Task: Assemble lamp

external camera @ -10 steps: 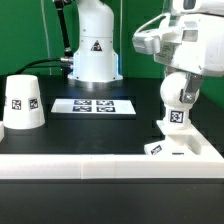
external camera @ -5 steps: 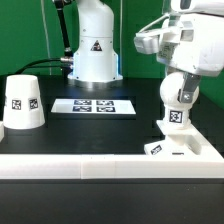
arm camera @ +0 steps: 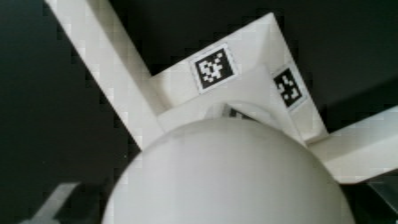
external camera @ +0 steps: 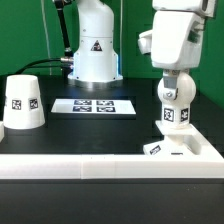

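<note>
The white ball-shaped bulb with a square tag stands upright in my gripper, which is shut on its upper part. It sits on the low angular base, which lies in the corner of the white rail at the exterior view's right. In the wrist view the bulb fills the near field and my fingertips show at the lower corners. The base with two tags shows beyond it. The tapered shade stands mouth down at the exterior view's left.
The marker board lies flat at the middle back. A long white rail runs along the front and turns back at the right. The robot's own pedestal stands behind the board.
My wrist has turned about its upright axis. The bulb has turned with it, staying in place on the base.
</note>
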`<state>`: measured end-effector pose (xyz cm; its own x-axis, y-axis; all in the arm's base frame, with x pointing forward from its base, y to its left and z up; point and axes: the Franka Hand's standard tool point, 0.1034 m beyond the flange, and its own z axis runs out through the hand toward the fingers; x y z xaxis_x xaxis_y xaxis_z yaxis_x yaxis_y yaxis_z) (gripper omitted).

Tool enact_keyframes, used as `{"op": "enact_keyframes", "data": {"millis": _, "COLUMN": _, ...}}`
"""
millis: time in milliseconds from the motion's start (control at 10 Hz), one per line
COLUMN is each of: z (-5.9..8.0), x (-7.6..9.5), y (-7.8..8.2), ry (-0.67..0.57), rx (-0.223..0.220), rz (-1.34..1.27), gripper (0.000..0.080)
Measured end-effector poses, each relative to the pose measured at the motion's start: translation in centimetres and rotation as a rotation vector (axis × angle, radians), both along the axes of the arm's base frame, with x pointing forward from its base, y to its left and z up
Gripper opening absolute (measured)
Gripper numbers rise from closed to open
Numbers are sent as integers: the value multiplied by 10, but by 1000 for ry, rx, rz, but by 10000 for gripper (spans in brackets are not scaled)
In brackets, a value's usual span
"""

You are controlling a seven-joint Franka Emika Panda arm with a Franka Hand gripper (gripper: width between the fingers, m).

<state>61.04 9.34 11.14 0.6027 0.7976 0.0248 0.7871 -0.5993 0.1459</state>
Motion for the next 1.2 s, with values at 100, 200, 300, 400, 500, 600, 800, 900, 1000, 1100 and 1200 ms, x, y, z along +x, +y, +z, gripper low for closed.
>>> {"op": "enact_keyframes", "data": {"millis": 100, "z": 0, "x": 0, "y": 0, "ry": -5, "rx": 13, "rz": -78, "gripper": 579}}
{"op": "enact_keyframes", "data": {"millis": 200, "z": 0, "x": 0, "y": 0, "ry": -8, "rx": 28, "rz": -152, "gripper": 579}}
{"op": "enact_keyframes", "data": {"millis": 300, "z": 0, "x": 0, "y": 1, "ry": -11, "rx": 36, "rz": -212, "gripper": 579}}
{"op": "enact_keyframes", "data": {"millis": 400, "z": 0, "x": 0, "y": 1, "ry": -15, "rx": 44, "rz": -272, "gripper": 579}}
{"op": "enact_keyframes", "data": {"millis": 500, "z": 0, "x": 0, "y": 1, "ry": -18, "rx": 51, "rz": -321, "gripper": 579}}
{"op": "enact_keyframes", "data": {"millis": 600, "z": 0, "x": 0, "y": 1, "ry": -22, "rx": 59, "rz": -384, "gripper": 579}}
{"op": "enact_keyframes", "data": {"millis": 800, "z": 0, "x": 0, "y": 2, "ry": -30, "rx": 76, "rz": -502, "gripper": 579}}
{"op": "enact_keyframes", "data": {"millis": 900, "z": 0, "x": 0, "y": 3, "ry": -33, "rx": 88, "rz": -578, "gripper": 579}}
{"op": "enact_keyframes", "data": {"millis": 1000, "z": 0, "x": -1, "y": 5, "ry": -40, "rx": 109, "rz": -715, "gripper": 579}}
{"op": "enact_keyframes", "data": {"millis": 1100, "z": 0, "x": -1, "y": 4, "ry": -45, "rx": 122, "rz": -809, "gripper": 579}}
{"op": "enact_keyframes", "data": {"millis": 1200, "z": 0, "x": -1, "y": 3, "ry": -51, "rx": 137, "rz": -927, "gripper": 579}}
